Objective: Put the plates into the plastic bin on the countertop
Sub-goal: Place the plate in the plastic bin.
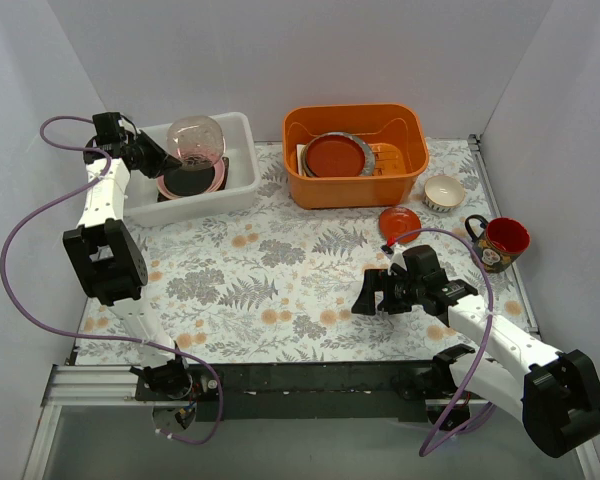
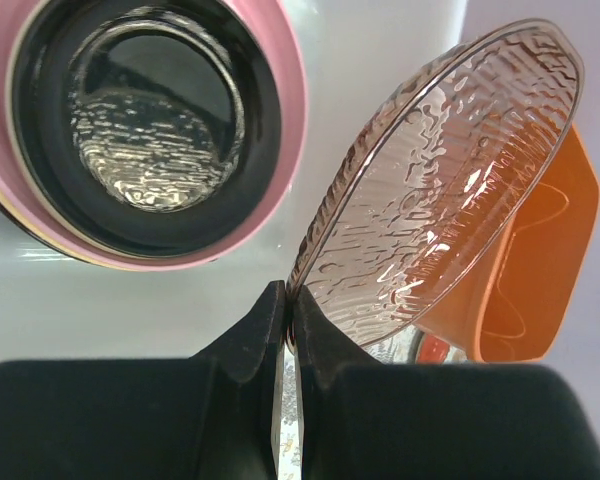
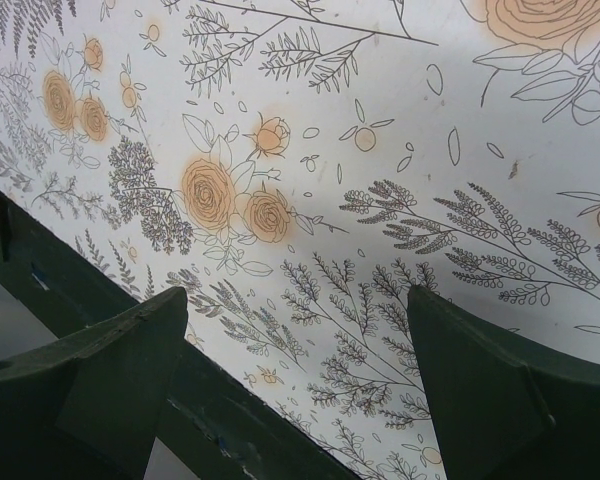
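My left gripper (image 1: 170, 158) is shut on the rim of the clear pink glass plate (image 1: 197, 138), held tilted over the white plastic bin (image 1: 242, 130). In the left wrist view the fingers (image 2: 250, 335) pinch the glass plate (image 2: 450, 170) edge. Below it in the bin lies a stack with a pink plate (image 1: 216, 180) and a black glossy plate (image 2: 140, 110) on top. A small red plate (image 1: 398, 220) lies on the countertop (image 1: 280, 270) at right. My right gripper (image 1: 365, 296) is open and empty above the countertop (image 3: 400, 130).
An orange tub (image 1: 355, 155) with a red plate and other dishes stands at the back middle. A small cream bowl (image 1: 444, 191) and a red mug (image 1: 502, 243) stand at the right. The floral tabletop is under my right gripper.
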### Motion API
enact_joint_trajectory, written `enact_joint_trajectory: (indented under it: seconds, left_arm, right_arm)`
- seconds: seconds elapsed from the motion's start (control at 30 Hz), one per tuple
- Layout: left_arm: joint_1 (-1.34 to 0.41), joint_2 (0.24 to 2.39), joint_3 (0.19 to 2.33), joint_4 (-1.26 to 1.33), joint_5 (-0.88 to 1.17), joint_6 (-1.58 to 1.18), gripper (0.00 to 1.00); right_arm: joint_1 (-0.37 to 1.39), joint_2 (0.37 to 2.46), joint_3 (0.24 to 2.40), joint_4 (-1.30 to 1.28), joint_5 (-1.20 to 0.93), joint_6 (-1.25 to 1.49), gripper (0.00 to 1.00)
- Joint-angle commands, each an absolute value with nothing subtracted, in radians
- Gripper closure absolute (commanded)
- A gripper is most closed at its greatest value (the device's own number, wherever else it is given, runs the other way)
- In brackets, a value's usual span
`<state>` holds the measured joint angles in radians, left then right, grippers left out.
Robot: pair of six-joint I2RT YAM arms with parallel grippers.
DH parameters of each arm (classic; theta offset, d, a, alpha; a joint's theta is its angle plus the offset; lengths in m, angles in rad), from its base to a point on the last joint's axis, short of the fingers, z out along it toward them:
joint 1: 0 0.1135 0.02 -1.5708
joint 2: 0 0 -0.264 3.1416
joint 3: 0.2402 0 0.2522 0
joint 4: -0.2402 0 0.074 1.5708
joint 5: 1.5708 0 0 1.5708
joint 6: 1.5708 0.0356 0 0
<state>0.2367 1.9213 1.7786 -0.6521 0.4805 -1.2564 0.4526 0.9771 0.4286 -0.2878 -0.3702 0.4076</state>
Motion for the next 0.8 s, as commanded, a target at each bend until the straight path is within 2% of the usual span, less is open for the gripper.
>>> enact_joint_trajectory:
  seconds: [0.0,0.27,0.77]
  left_arm:
    - [0.248,1.918,1.790,-0.638,0.454,-1.259,1.00]
    - [0.310,1.956,1.718,-0.580,0.517,-1.319,1.00]
    - [0.328,2.054,1.726,-0.580,0.456,-1.310,1.00]
  right_arm:
    - [0.448,0.968,0.430,-0.268,-0.390,0.408,0.02]
    - [0.446,0.957,0.425,-0.272,-0.391,0.413,0.02]
    - [0.443,0.942,0.417,-0.281,-0.388,0.413,0.02]
